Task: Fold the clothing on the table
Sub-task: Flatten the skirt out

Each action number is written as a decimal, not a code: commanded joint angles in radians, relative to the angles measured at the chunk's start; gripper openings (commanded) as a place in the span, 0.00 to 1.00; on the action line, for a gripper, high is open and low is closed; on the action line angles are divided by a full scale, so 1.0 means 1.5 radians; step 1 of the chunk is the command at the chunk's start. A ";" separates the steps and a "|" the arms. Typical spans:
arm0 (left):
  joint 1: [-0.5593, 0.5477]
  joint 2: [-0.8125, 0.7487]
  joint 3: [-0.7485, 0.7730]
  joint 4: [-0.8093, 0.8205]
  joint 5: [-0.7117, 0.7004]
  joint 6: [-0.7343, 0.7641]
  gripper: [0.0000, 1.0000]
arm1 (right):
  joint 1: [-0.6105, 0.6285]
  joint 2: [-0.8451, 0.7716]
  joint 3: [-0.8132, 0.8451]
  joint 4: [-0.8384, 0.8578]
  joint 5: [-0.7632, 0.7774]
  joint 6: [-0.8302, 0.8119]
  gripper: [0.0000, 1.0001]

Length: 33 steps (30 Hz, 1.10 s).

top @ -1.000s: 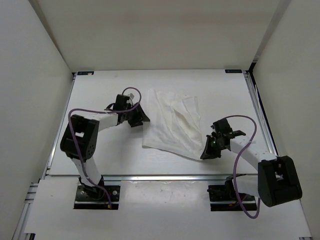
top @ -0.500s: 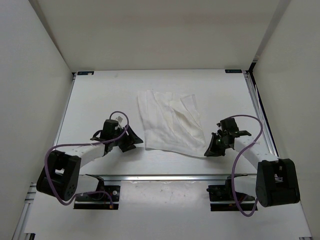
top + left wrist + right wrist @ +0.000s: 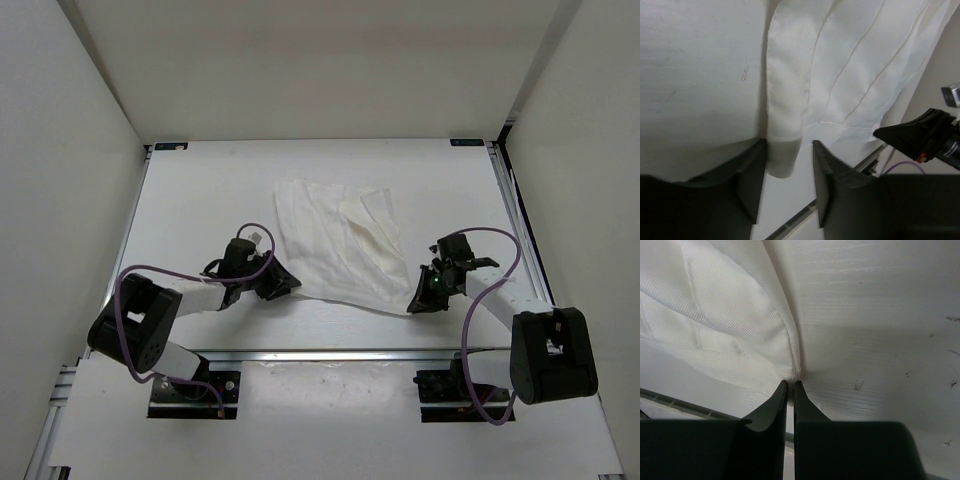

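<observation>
The left gripper lies low on the table, near the front edge and left of centre, pointing right. Its two fingers stand apart, released. The near left corner of the cloth sits in the gap between them. That corner is a rolled, doubled edge. It rests against one finger and leaves a bare strip of table before the other, so it is not pinched.

The right gripper is also low, near the front edge and right of centre, pointing left and toward the front. Its two fingers are clenched almost together. The cloth's near right corner tapers into the slit at their tips and is pinched there.

There is one cloth, white and thin, with faint straight crease lines. It lies flat around the middle of the table, between the two grippers and beyond them. It has roughly four sides. Its near edge runs left to right from one gripper to the other, slanting a little nearer at the right end. Its longest stretch runs from the far left corner to the near right corner. A small flap is folded over at the far right.

There are two arms and two grippers, with two fingers on each. Each arm carries one purple cable, two in all. There is one table, with a metal rail along the front and white walls on three sides.
</observation>
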 commanded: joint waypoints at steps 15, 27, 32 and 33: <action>0.032 -0.076 -0.031 0.026 -0.022 -0.009 0.00 | -0.011 0.013 0.030 0.008 -0.011 -0.022 0.00; 0.052 0.009 0.394 -0.364 0.004 0.288 0.00 | 0.017 0.036 0.320 -0.008 0.083 -0.078 0.00; 0.092 0.061 0.557 -0.468 -0.027 0.335 0.00 | -0.025 0.061 0.428 0.000 0.135 -0.093 0.00; 0.107 0.063 0.568 -0.476 -0.021 0.346 0.00 | -0.039 0.064 0.430 -0.001 0.127 -0.096 0.00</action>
